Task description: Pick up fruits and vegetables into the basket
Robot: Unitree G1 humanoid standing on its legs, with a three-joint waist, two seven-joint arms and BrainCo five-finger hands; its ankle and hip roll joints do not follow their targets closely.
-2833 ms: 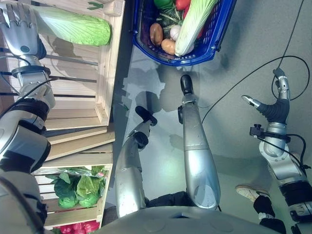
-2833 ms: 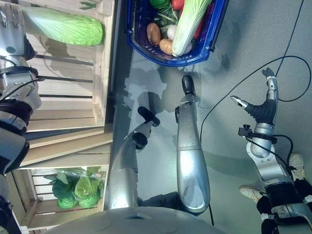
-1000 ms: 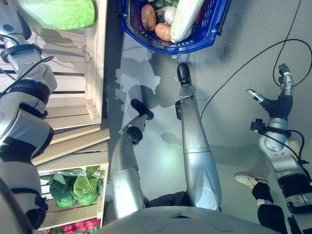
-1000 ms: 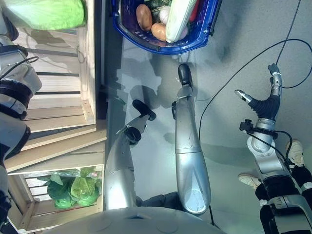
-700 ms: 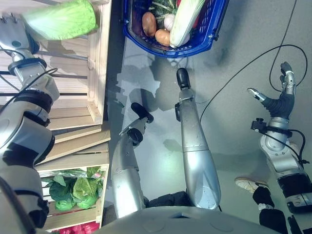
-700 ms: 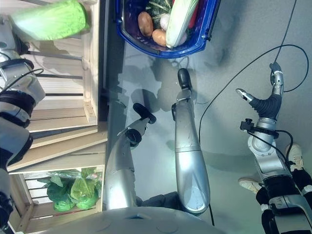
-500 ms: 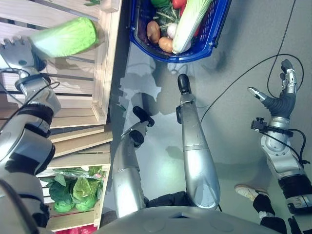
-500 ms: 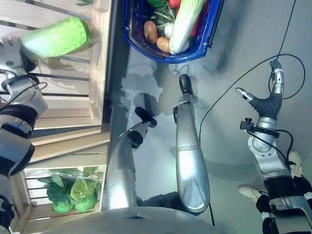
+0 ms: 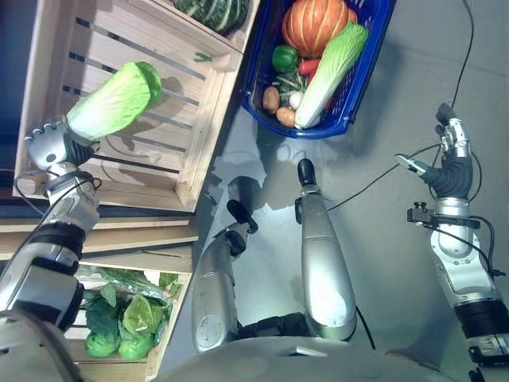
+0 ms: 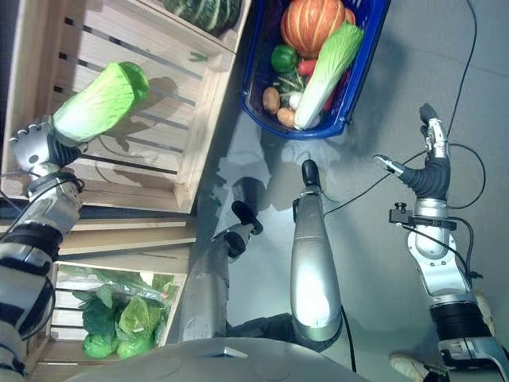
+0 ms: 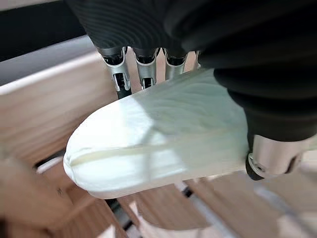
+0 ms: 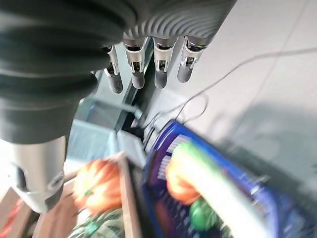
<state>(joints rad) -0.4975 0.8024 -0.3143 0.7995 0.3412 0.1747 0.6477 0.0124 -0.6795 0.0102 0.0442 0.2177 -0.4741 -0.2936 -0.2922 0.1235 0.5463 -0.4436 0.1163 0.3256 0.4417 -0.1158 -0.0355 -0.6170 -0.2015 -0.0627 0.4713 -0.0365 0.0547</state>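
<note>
The left hand (image 9: 49, 148) has the cabbage (image 9: 114, 99) now, fingers and thumb wrapped round its pale stalk end, and it is up off the slats of the wooden crate (image 9: 203, 127), leafy end tilted up and away from the wrist. A few seconds ago that same cabbage was lying flat on the crate floor with the hand beside it; half a second back it was only starting to rise. The whole view has swung as well, so more of the scene shows above: that is the head camera moving, not the crate or the basket.

The blue basket (image 9: 362, 83) sits on the grey floor just beside the crate's right wall. Count inside it: one orange pumpkin (image 9: 316, 24), one second cabbage (image 9: 334, 70) lying lengthwise, one green pepper (image 9: 285, 57), a red piece next to it, and three small roundish ones near the front rim. A dark green striped squash (image 9: 216, 11) sits in the crate compartment above.

Lower left, another crate holds leafy greens (image 9: 119, 318); too bunched to count.

The right hand (image 9: 449, 155) is held out over bare floor, fingers straight, holding nothing.

No writing is legible anywhere.
</note>
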